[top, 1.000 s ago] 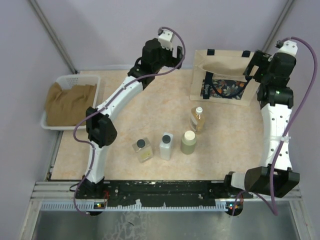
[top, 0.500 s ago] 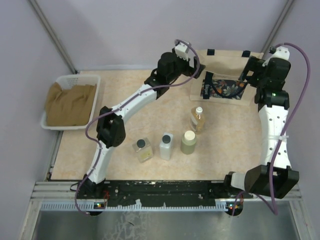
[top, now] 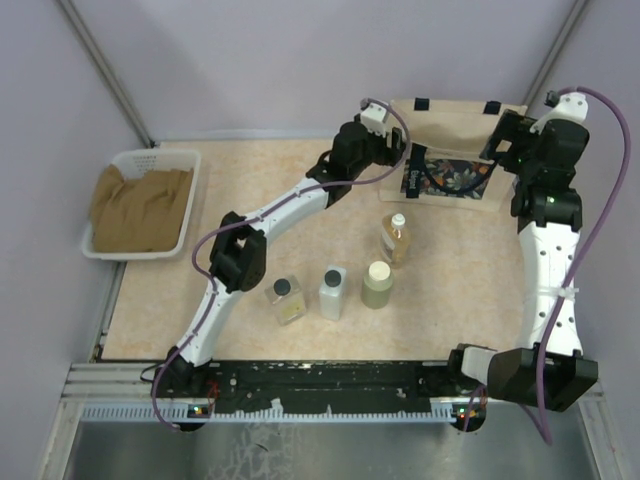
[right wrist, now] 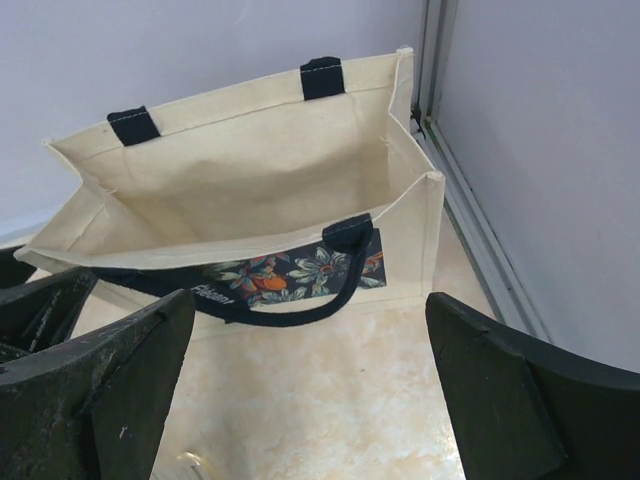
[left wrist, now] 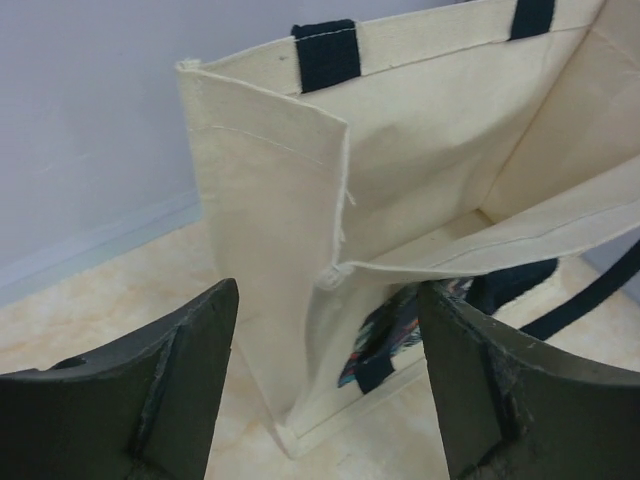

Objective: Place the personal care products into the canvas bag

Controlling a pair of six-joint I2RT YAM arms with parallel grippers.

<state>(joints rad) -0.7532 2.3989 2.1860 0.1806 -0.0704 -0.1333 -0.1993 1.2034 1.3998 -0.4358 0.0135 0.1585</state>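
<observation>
The canvas bag [top: 452,125] stands open at the back of the table, floral panel facing me. My left gripper [top: 398,152] is at its left end. In the left wrist view the bag's front-left corner [left wrist: 300,260] lies between the open fingers [left wrist: 190,370], apart from both. My right gripper [top: 497,140] hovers open at the bag's right end, looking down into the bag [right wrist: 240,180] with nothing between its fingers [right wrist: 490,380]. In front of the bag stand the amber bottle [top: 395,240], the olive-green bottle [top: 378,284], the white rectangular bottle [top: 332,292] and the clear square bottle [top: 286,300].
A white plastic basket [top: 190,190] holding brown cloth sits at the table's left edge. A wall runs close behind the bag, and a metal rail [right wrist: 470,200] borders the table on the right.
My left arm has swung right from the table's back middle to the bag's left end. The right gripper has stayed almost still at the bag's right end. Bottles have not moved.
</observation>
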